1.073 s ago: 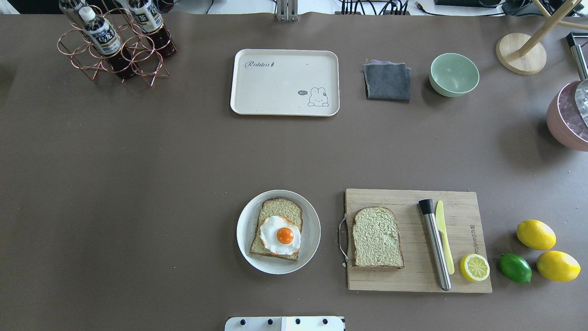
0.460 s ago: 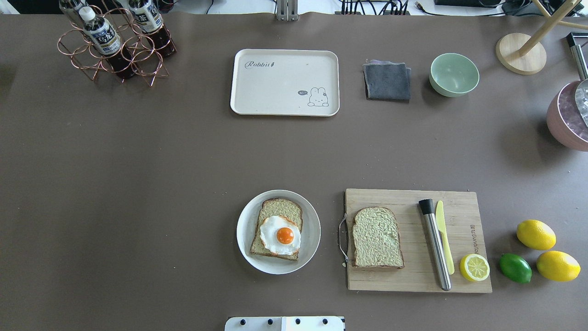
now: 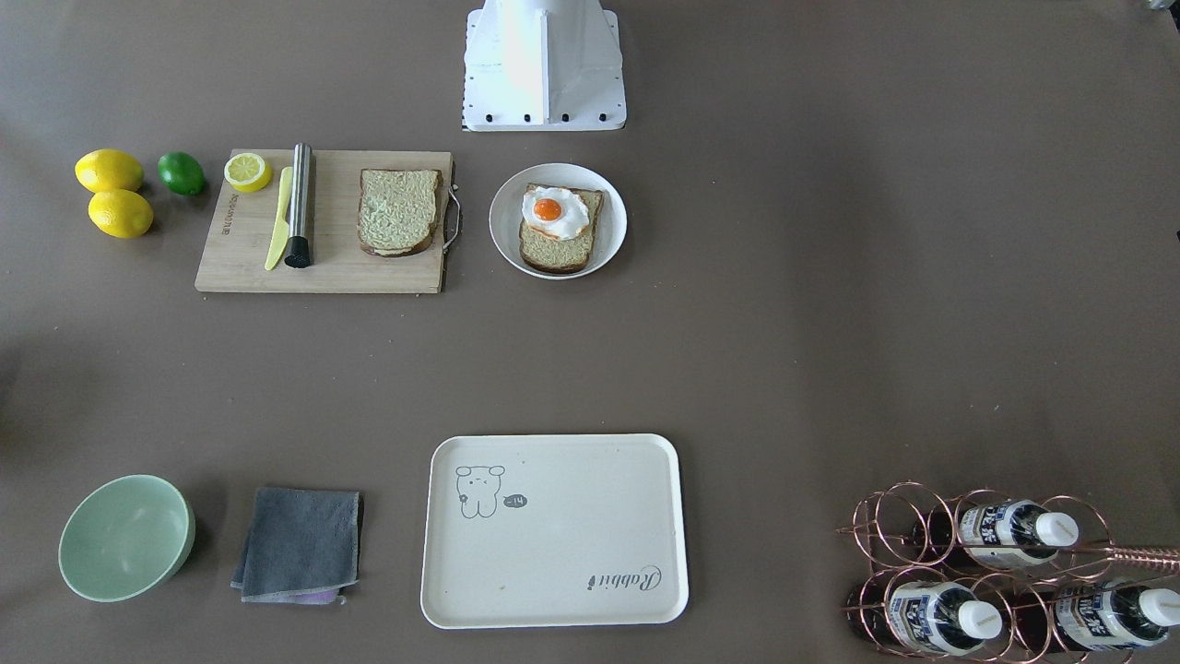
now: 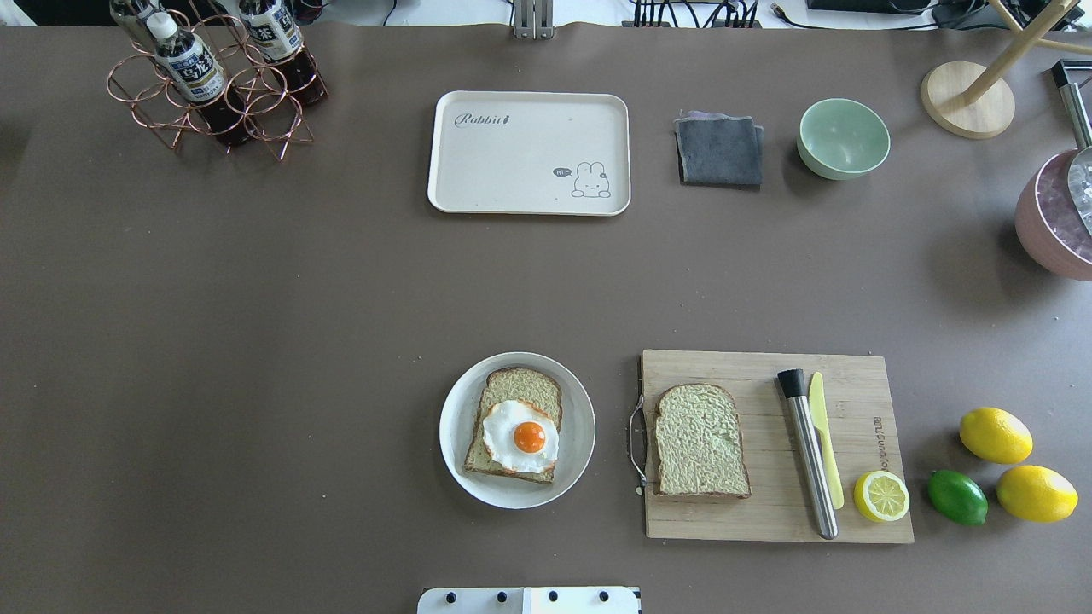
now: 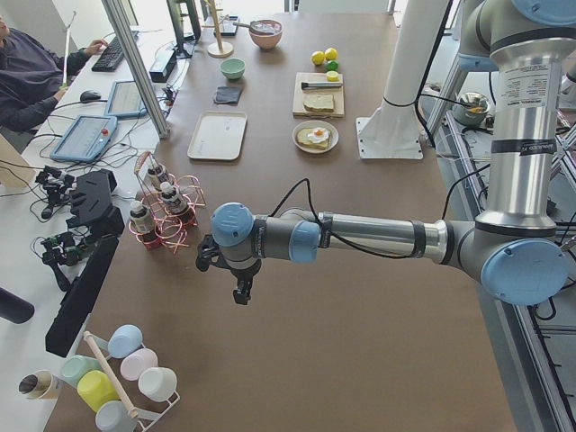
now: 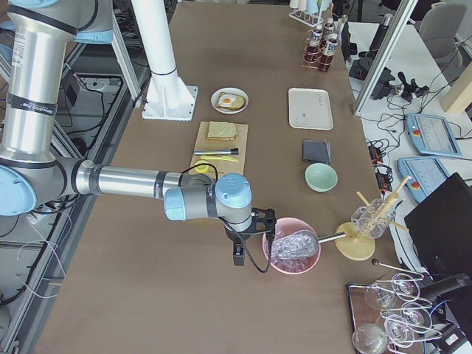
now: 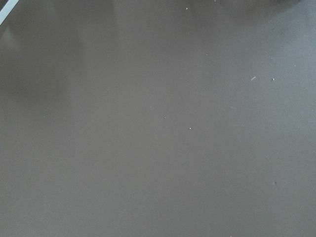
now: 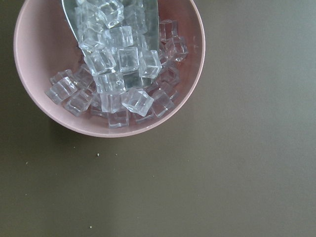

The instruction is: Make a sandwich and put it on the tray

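Across the brown worktop point(image 4: 256, 298), my left hand point(image 5: 241, 290) and right hand point(image 6: 237, 257) hang far off; the right is wide open, but how open the left is, I cannot tell. Tilting the lower slice point(image 4: 525, 388) could slide its egg point(image 4: 520, 437) off.

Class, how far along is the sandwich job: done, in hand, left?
Done: egg sits on one bread slice on the plate. In hand: nothing; left gripper and right gripper hang far from the food. Left: top it with the second slice from the cutting board, then move all to the tray.
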Tool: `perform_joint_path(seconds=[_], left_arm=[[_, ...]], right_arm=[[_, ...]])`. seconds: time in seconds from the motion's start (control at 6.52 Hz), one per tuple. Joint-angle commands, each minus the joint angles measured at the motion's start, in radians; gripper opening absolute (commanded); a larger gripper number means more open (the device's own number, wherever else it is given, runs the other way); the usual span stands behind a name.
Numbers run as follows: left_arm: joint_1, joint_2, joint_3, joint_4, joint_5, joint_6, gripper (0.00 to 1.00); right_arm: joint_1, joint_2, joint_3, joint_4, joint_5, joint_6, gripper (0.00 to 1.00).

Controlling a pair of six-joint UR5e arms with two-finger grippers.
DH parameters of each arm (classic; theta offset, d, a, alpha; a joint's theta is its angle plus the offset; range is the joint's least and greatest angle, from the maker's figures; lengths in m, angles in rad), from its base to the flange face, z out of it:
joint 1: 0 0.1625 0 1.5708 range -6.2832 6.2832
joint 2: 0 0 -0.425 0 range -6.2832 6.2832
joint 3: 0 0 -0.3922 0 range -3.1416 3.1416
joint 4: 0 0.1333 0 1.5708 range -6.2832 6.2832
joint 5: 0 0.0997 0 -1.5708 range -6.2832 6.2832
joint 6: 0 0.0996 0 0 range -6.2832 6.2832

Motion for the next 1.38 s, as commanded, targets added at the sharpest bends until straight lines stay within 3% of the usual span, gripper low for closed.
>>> perform_joint_path(seconds=[0.0, 0.77, 1.23], left_arm=[[0.0, 0.001, -0.002, 0.0, 0.0, 0.0, 0.98], [0.011, 0.001, 0.002, 0.012, -0.003, -0.005, 0.98], [0.051, -0.011, -0.014, 0.129, -0.011, -0.002, 0.98]], right_arm=[[0.0, 0.0, 0.002, 0.001, -0.001, -0.003, 1.0], [-0.023, 0.006, 0.011, -0.022, 0.043, -0.004, 1.0], [-0.067, 0.023, 0.061, -0.129, 0.056, -0.004, 1.0]])
